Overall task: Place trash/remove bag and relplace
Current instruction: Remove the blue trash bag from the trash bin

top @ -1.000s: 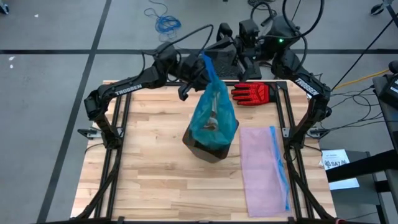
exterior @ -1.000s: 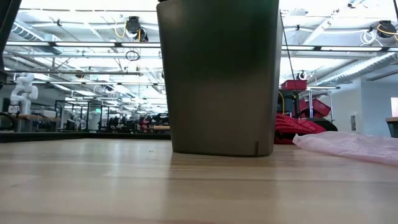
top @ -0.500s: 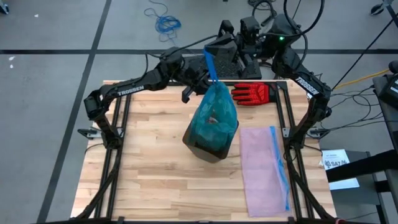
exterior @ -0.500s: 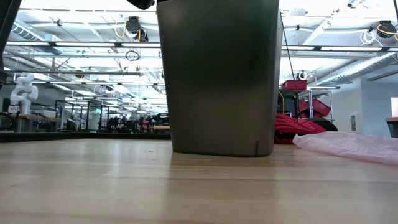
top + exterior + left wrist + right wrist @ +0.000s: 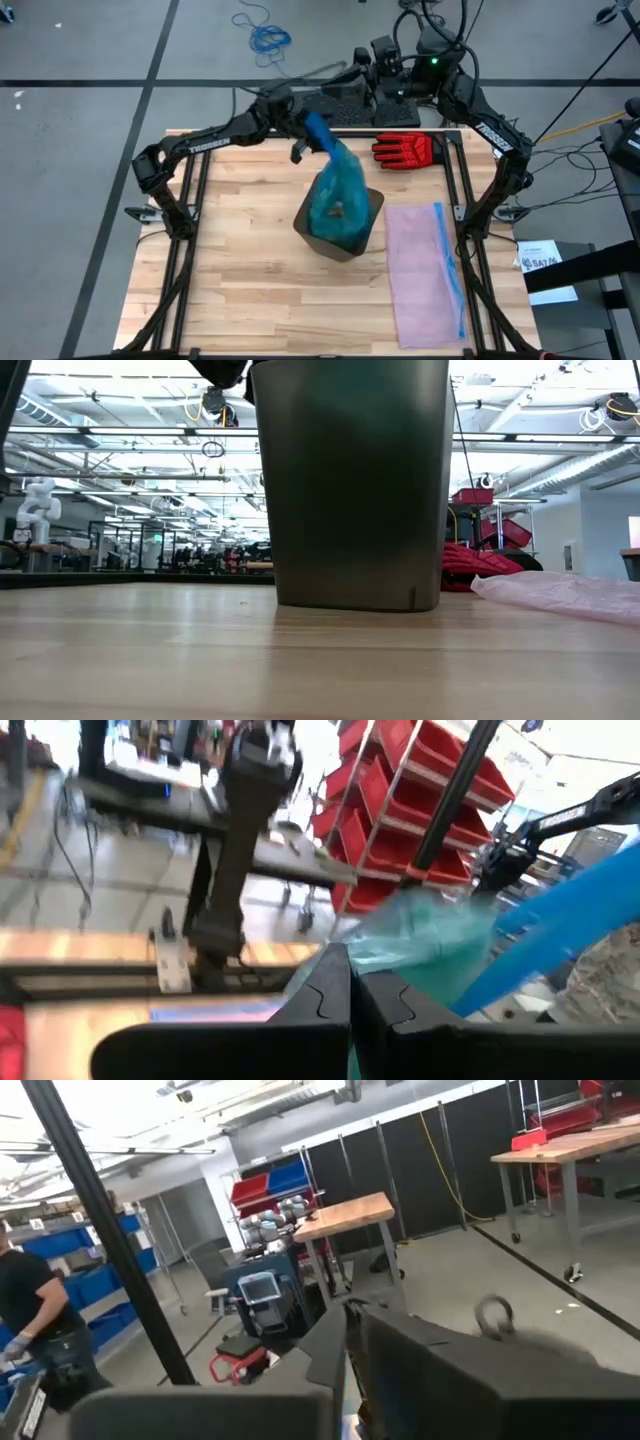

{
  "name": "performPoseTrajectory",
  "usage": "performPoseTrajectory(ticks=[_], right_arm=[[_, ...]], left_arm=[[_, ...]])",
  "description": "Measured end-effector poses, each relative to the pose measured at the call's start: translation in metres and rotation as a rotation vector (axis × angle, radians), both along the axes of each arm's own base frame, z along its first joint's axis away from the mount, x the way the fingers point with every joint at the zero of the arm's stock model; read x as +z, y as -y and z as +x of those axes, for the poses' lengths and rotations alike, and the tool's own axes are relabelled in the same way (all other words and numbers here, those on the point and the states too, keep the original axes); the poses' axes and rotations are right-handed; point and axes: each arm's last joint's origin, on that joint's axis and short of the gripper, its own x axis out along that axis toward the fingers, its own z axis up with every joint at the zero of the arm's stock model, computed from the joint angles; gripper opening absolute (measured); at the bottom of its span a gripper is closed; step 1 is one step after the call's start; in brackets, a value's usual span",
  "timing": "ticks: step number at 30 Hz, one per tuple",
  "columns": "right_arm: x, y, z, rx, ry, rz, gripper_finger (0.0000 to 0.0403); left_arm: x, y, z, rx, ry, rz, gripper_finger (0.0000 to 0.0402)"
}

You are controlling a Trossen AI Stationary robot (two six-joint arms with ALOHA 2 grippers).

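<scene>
Right now I'm holding the teal bag (image 5: 338, 195) by its blue handle with the left gripper (image 5: 305, 128), fingers clamped on it just behind the dark bin (image 5: 335, 238). Bag is hanging over the bin, bottom inside it. Right gripper (image 5: 372, 62) is sitting well behind the bin, fingers nearly together, holding nothing. Red glove (image 5: 404, 150) and pink bag (image 5: 424, 270) are lying beside the bin.
</scene>
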Motion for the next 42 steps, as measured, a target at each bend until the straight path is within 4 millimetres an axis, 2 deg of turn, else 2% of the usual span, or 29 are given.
performPoseTrajectory(ticks=[8, 12, 18, 22, 25, 28, 36, 42], right_arm=[[-0.001, 0.003, -0.005, -0.008, -0.023, -0.005, 0.0133], [-0.002, 0.001, -0.020, -0.001, -0.095, -0.012, 0.0165], [-0.003, -0.010, -0.052, -0.006, -0.223, 0.003, 0.0174], [-0.013, -0.020, -0.062, 0.011, -0.365, 0.050, 0.0168], [-0.025, -0.035, -0.060, 0.031, -0.485, 0.038, 0.0165], [-0.034, -0.053, -0.055, 0.022, -0.572, -0.059, 0.0165], [-0.040, -0.102, -0.043, -0.099, -0.634, -0.357, 0.0164], [-0.062, -0.128, -0.009, -0.208, -0.726, -0.617, 0.0164]], left_arm=[[0.030, -0.019, -0.041, 0.113, 0.041, 0.004, 0.0000], [0.045, -0.024, -0.064, 0.166, 0.060, 0.029, 0.0000], [0.045, -0.032, -0.084, 0.239, -0.002, 0.034, 0.0000], [0.038, -0.035, -0.089, 0.296, -0.062, 0.040, 0.0000], [0.035, -0.038, -0.092, 0.329, -0.086, 0.037, 0.0000], [0.035, -0.042, -0.095, 0.344, -0.089, 0.034, 0.0000], [0.035, -0.059, -0.111, 0.420, -0.089, 0.033, 0.0000], [0.035, -0.072, -0.123, 0.513, -0.091, 0.043, 0.0000]])
